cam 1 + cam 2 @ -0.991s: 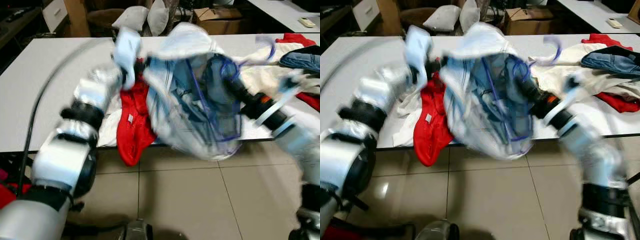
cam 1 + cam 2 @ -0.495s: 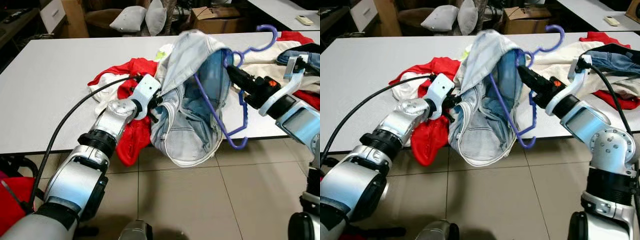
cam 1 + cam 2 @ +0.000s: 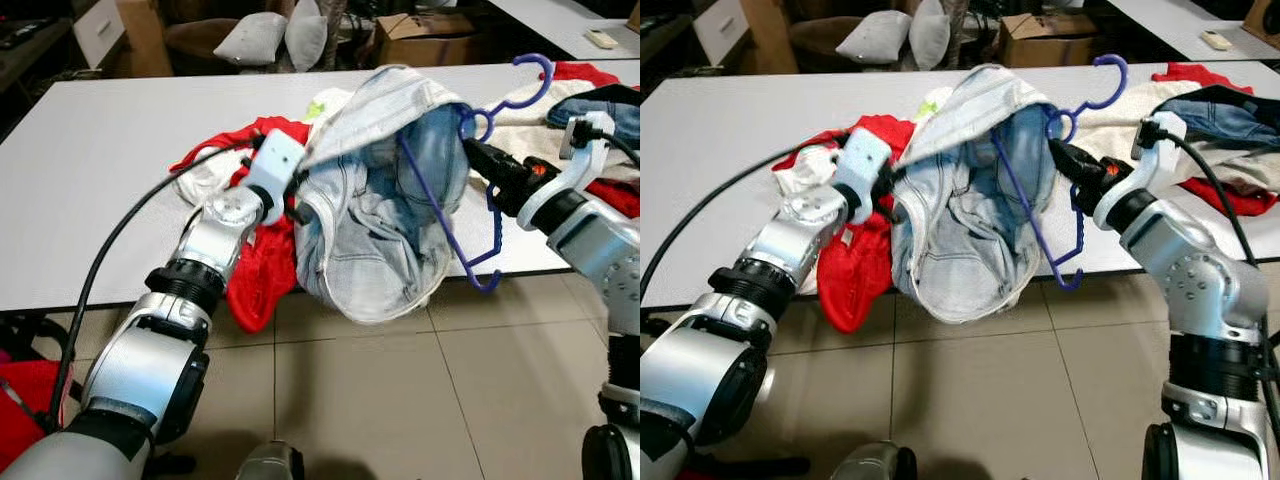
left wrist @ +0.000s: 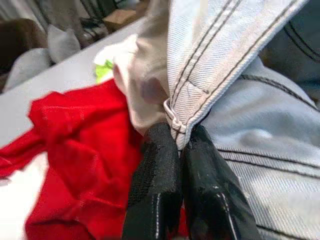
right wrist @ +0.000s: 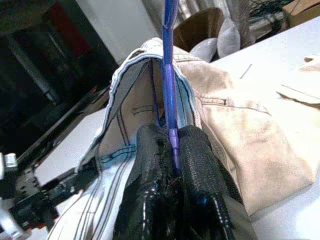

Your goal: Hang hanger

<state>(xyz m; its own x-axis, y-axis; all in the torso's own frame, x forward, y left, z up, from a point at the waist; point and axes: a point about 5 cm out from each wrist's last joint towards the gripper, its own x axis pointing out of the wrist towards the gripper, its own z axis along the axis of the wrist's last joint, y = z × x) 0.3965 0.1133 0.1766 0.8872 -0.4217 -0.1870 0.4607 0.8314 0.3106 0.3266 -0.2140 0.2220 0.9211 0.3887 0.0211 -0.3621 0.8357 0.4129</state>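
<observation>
A purple plastic hanger (image 3: pixel 470 190) is held over the table's front edge, its hook (image 3: pixel 525 85) pointing up and its lower bar partly inside a pair of light blue denim shorts (image 3: pixel 375 235). My right gripper (image 5: pixel 170 145) is shut on the hanger's stem just below the hook. My left gripper (image 4: pixel 180 150) is shut on the seamed waistband edge of the shorts (image 4: pixel 235 60), holding the garment up on the left side. The shorts hang open and sag below the table edge.
The white table (image 3: pixel 110 170) carries a red garment (image 3: pixel 255 270) draping off its front, white cloth, and more clothes (image 3: pixel 600 110) at the right. Pillows (image 3: pixel 270 35) and a cardboard box (image 3: pixel 425 35) lie behind. Tiled floor (image 3: pixel 400 400) is below. A black cable (image 3: pixel 110 260) trails along my left arm.
The blur has settled. My left gripper has brought the shorts' waistband down and slightly back. The hanger and right gripper stay nearly where they were, the shorts now covering less of the hanger.
</observation>
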